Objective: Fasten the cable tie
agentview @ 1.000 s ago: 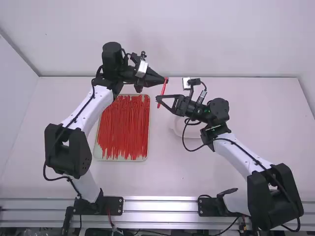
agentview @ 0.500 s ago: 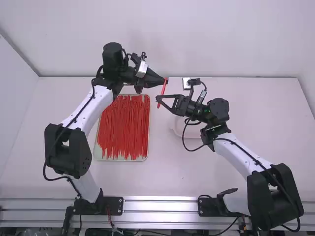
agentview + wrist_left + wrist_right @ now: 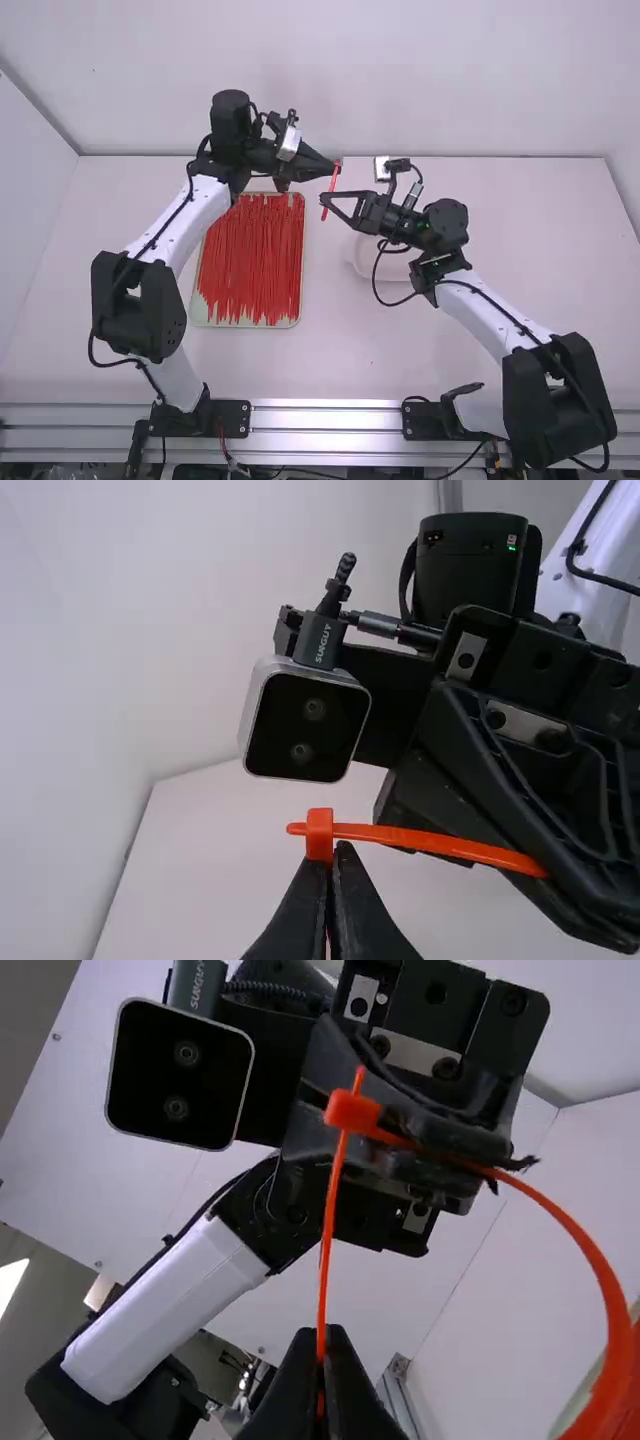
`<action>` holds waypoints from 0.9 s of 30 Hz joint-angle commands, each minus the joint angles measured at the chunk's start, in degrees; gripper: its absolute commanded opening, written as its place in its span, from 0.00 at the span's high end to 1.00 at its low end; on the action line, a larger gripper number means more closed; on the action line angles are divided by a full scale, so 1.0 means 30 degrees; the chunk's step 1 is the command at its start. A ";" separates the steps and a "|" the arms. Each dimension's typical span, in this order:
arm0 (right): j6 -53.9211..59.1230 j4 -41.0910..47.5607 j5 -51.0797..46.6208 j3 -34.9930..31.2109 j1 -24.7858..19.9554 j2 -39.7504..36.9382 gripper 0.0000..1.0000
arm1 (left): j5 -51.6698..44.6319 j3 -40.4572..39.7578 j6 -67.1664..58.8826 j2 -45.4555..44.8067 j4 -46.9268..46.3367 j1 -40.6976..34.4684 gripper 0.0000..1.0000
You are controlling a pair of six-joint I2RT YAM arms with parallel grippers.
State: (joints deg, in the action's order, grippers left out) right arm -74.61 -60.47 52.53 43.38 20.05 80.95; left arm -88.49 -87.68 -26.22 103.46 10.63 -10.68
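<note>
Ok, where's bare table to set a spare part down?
Free: right side of the table beyond the right arm; the front strip between the tray and the near edge; a narrower strip left of the tray. Crowded: back centre, where the left gripper and right gripper both grip the cable tie.

The flat white table (image 3: pixel 520 230) carries a pale rectangular tray (image 3: pixel 245 323) on its left half. The tray holds a dense layer of thin red plastic cable ties (image 3: pixel 252 258).
</note>
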 commanded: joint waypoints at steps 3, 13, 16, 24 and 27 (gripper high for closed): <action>-0.0058 -0.0270 -0.0066 0.0554 -0.0663 0.0095 1.00 | -0.0437 0.0321 -0.0219 0.0160 -0.0117 -0.0321 0.98; -0.0138 -0.0401 0.0007 0.0729 -0.1180 0.0095 1.00 | -0.0430 0.0554 -0.0211 0.0160 0.0160 -0.0729 0.99; -0.0131 -0.0328 0.0029 0.1035 -0.1209 0.0095 1.00 | -0.0430 0.0867 -0.0204 0.0160 0.0590 -0.0750 0.99; -0.0058 -0.0262 0.0036 0.1450 -0.1741 0.0095 1.00 | -0.0430 0.0933 -0.0197 0.0160 0.0590 -0.0852 0.99; 0.0015 -0.0029 0.0124 0.1413 -0.2091 0.0095 1.00 | -0.0437 0.0933 -0.0211 0.0146 0.0619 -0.0852 0.98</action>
State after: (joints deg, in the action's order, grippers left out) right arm -74.85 -60.16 55.40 45.04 15.57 80.95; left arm -87.31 -85.32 -26.20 103.46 12.51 -12.60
